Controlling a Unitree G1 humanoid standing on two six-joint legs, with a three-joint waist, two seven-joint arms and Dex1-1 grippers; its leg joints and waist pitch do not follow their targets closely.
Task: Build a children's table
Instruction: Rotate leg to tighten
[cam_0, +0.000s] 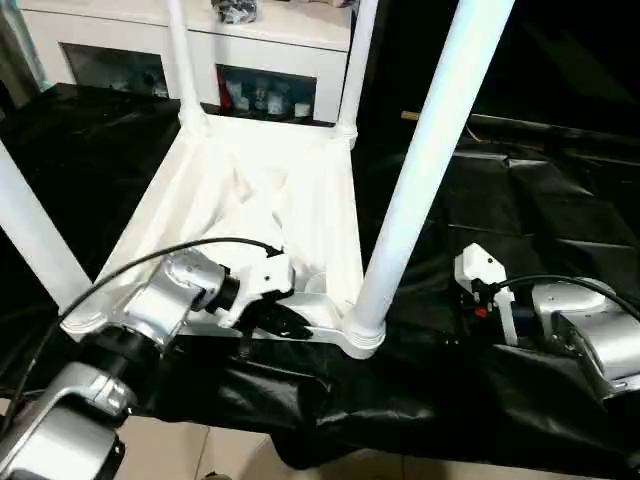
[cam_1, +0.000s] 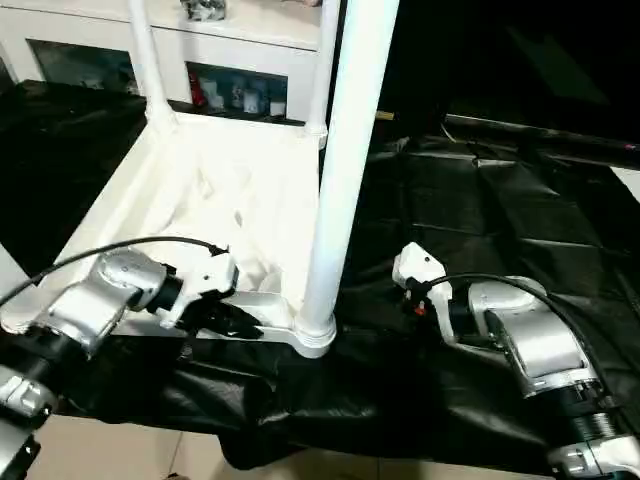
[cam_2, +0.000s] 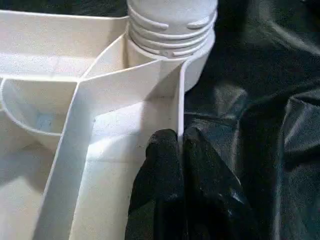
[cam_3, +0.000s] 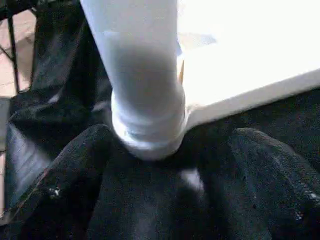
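The children's table lies upside down on the black-draped work table, its white tabletop (cam_0: 250, 200) showing its ribbed underside. Tube legs stand in its corner sockets: far left (cam_0: 180, 60), far right (cam_0: 357, 60), near right (cam_0: 430, 170) and near left (cam_0: 35, 240). My left gripper (cam_0: 295, 322) is at the near rim beside the near right socket. Its black fingers (cam_2: 160, 175) are shut on the thin rim wall (cam_2: 181, 100). My right gripper (cam_3: 172, 137) is open, low on the cloth to the right of that socket (cam_3: 150, 135), its fingers (cam_3: 80, 165) wide apart and clear of it.
A white cabinet (cam_0: 270, 50) with small items on its shelves stands behind the work table. The black cloth (cam_0: 520, 200) is creased and hangs over the near edge, with tiled floor (cam_0: 180, 450) below it.
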